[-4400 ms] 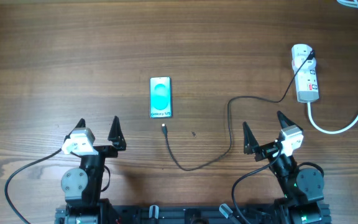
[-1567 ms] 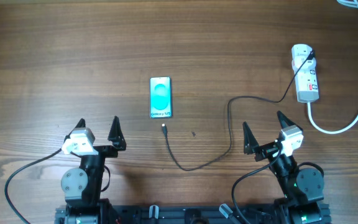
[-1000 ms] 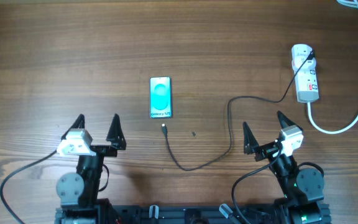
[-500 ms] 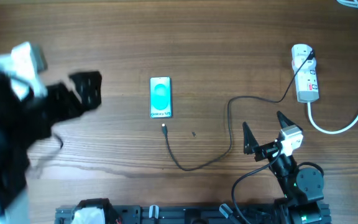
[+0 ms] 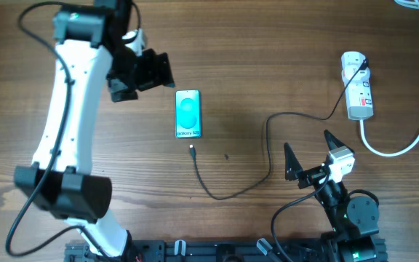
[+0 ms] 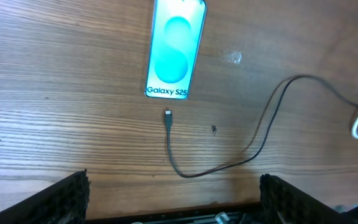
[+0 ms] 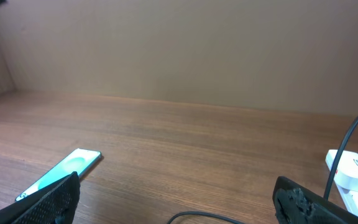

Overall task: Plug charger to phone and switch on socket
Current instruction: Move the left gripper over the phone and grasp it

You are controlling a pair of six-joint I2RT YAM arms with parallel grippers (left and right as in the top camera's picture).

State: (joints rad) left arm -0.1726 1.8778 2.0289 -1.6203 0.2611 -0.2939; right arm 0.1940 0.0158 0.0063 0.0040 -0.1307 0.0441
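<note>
- the left arm's black two-finger gripper point(image 5: 140, 75) hangs above the brown wooden table point(image 5: 268, 44), just left of the phone's far end; its jaws are spread wide and nothing is held between them.
- in the left wrist view, that gripper's fingertips point(image 6: 79, 186) frame the scene from the bottom corners, with bare wood and cable between them.
- the small flat smartphone with a bright teal screen and a white "galaxy s25" band point(image 5: 188, 113) lies face up near the middle of the table, untouched.
- the long thin black charger cable point(image 5: 270, 145) loops across the table; its small connector tip point(image 6: 168, 115) rests just below the phone's labelled end, close to it but apart.
- the cable's other end runs up to a black plug in the short white power strip point(image 5: 356, 87), which lies near the right edge, well apart from the phone.
- a thick white cord point(image 5: 406, 149) curves away from the strip.
- the right arm's gripper point(image 5: 308, 143) sits low near the front edge, right of the cable loop, jaws wide and holding nothing.
</note>
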